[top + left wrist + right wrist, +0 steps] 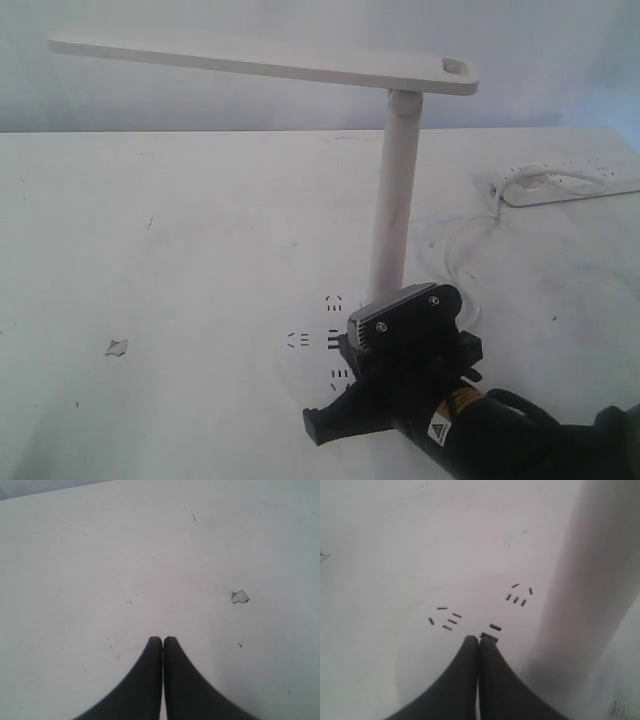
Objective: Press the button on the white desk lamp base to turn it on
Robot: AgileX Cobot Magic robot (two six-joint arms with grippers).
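The white desk lamp base (312,362) lies flat on the white table, marked by its dark socket slots (298,340), with its slim pole (393,200) and flat head (260,58) above. My right gripper (347,350) is shut and empty low over the base. Its tips (479,639) rest by the USB slits (494,627), the pole (585,595) close beside. The button shows in no view; the gripper may cover it. My left gripper (162,639) is shut, empty, over bare table, and is out of the exterior view.
A long white power strip (570,185) with a looping cable (470,240) lies at the back right. A small chipped spot (117,347) marks the table (150,230) at the left, and the left wrist view shows the same chip (240,597).
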